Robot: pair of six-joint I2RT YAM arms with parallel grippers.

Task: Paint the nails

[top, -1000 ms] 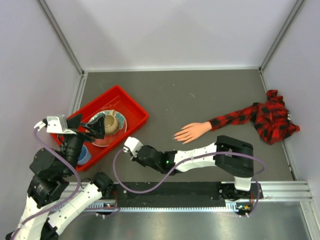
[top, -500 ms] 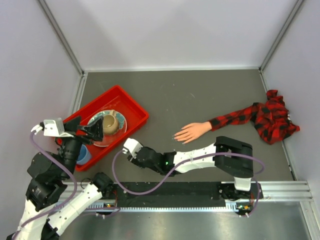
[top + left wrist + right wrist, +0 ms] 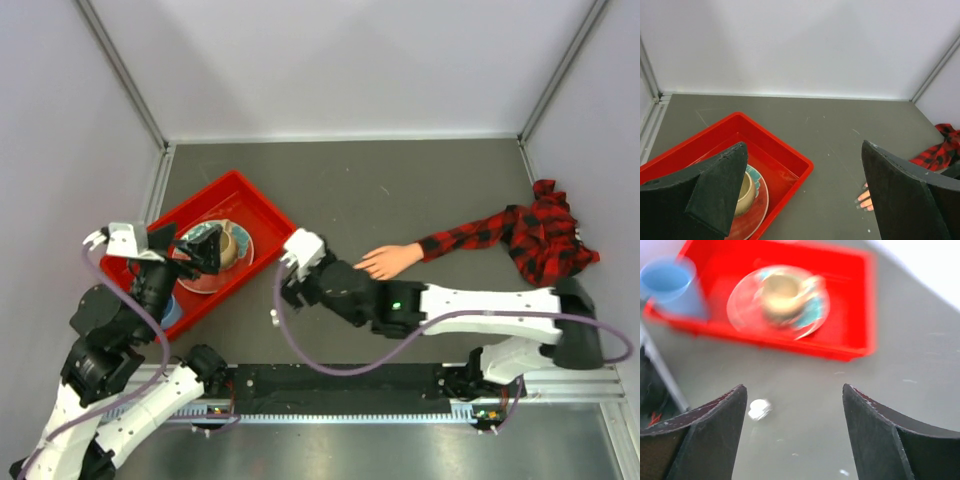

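Observation:
The fake hand [image 3: 388, 259] lies palm down on the grey table, its red-and-black plaid sleeve [image 3: 505, 232] trailing to the right. Its nails [image 3: 858, 201] show as pale tips in the left wrist view, beside the right finger. My right gripper [image 3: 288, 285] hovers just left of the hand's fingertips, open and empty [image 3: 794, 390]. A small clear white-capped bottle [image 3: 274, 317] rests on the table below it, blurred in the right wrist view [image 3: 759, 409]. My left gripper [image 3: 185, 250] hangs open over the red tray [image 3: 268, 212], holding nothing [image 3: 804, 145].
The red tray [image 3: 790, 150] at the left holds a plate [image 3: 235, 262] with a beige cup [image 3: 225, 243], and a blue cup [image 3: 670, 285]. The bunched plaid cloth [image 3: 548, 240] lies against the right wall. White walls enclose the table on three sides.
My right gripper has opened and swung up and right towards the fake hand. The small bottle now lies free on the table. The left arm shifted slightly.

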